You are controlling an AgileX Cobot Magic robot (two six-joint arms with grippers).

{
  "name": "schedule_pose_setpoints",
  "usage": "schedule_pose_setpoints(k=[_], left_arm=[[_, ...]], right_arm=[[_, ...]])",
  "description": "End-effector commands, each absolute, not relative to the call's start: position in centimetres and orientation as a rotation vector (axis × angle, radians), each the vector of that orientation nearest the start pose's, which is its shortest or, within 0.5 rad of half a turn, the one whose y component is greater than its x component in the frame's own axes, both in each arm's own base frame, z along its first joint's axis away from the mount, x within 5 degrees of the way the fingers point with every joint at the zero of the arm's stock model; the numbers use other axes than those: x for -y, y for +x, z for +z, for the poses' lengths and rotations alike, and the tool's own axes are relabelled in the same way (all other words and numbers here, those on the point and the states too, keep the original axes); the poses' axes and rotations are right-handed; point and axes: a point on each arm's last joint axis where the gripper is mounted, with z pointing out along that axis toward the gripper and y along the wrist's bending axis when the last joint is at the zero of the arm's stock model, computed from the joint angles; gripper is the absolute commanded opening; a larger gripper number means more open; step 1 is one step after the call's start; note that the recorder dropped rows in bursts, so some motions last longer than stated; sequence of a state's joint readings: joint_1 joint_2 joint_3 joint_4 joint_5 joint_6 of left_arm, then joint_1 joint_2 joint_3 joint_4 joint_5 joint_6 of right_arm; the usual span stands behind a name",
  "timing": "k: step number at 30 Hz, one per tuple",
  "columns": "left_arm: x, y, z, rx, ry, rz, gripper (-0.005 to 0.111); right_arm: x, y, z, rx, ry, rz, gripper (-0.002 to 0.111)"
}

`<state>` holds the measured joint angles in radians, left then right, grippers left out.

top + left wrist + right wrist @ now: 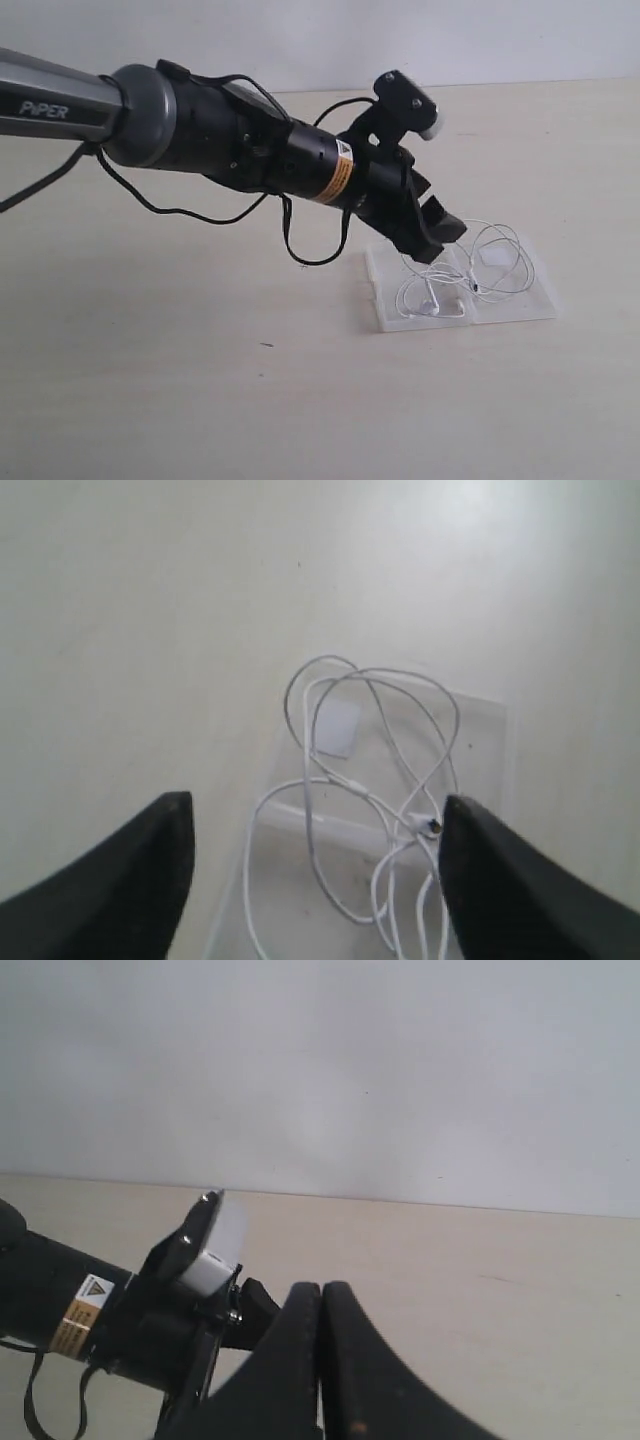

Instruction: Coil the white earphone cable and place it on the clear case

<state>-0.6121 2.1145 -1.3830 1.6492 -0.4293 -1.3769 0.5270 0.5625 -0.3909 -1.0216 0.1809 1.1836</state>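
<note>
While the left gripper [432,238] hangs over the case [525,300], its jaws stand spread wide with nothing between them. Its arm [200,125] reaches in from 9 o'clock in the exterior view. The case lies open and flat on the table [200,380], at about 4 o'clock from the middle. The cable [437,300] rests on the case in loose loops: earbuds on the 9 o'clock half, wider loops over the 3 o'clock half, around a white sticker [338,728]. The right gripper [321,1292] shows only in its own wrist view, fingers pressed together and holding nothing.
</note>
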Motion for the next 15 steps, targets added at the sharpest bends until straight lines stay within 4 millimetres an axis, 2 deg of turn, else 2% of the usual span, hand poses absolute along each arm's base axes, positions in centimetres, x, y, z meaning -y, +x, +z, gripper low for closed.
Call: schedule_pose_setpoints(k=[1, 6, 10, 15], left_arm=[[28.7, 34.5, 18.5, -1.904, 1.153, -0.718, 0.050], [27.7, 33.1, 20.5, -1.912, 1.110, -0.740, 0.033], [26.5, 31.9, 21.6, -1.952, 1.046, -0.734, 0.000], [24.4, 30.0, 22.9, -1.951, 1.020, -0.638, 0.000]], right_arm=[[-4.8, 11.2, 29.0, -1.750, -0.212, 0.354, 0.000], [-4.8, 11.2, 29.0, -1.751, -0.209, 0.356, 0.000], [-4.9, 11.2, 29.0, -1.747, -0.213, 0.362, 0.000], [-4.8, 11.2, 29.0, -1.753, -0.201, 0.363, 0.000]])
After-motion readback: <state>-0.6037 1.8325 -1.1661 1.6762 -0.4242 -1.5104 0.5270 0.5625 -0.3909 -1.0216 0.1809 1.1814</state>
